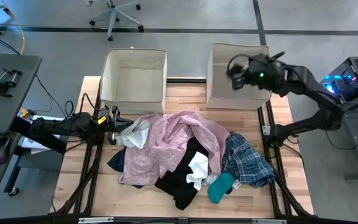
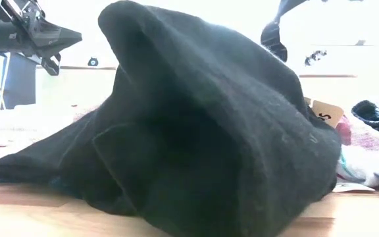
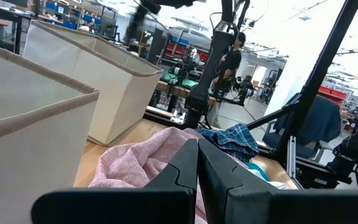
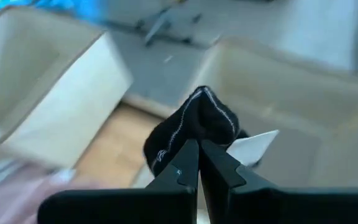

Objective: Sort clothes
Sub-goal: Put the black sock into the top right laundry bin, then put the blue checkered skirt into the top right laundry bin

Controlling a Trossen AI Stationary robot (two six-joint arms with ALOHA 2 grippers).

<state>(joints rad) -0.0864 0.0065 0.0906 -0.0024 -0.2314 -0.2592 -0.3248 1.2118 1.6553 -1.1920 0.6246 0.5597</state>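
Observation:
The clothes lie in a pile mid-table: the pink shirt (image 1: 173, 140) is on top, the black garment (image 1: 179, 177) is at the near side, and the blue plaid shirt (image 1: 247, 158) is at the right. A white cloth (image 1: 135, 134) lies at the left, and a teal sock (image 1: 221, 186) and a navy piece (image 1: 117, 162) are also in the pile. My right gripper (image 1: 236, 78) is shut on a small black sock (image 4: 194, 127), high over the right beige box (image 1: 211, 74). My left gripper (image 1: 112, 135) is shut, raised well above the table at the pile's left edge beside the white cloth. Its fingers (image 3: 197, 168) point at the pink shirt (image 3: 142, 165). My right gripper pinches the black sock between its two fingertips, at a bunched fold (image 4: 196, 138). The rest of the sock bulges just past the tips. A white tag (image 4: 253, 146) sticks out beside it. The sock is lifted clear of the table, above the right box's left side.
Two beige fabric boxes stand at the table's far edge, the left one (image 1: 133, 56) and the right one, and both show bare insides. In the low view the black garment (image 2: 202, 131) fills most of the picture. Bare wood shows at the near left and far right of the table.

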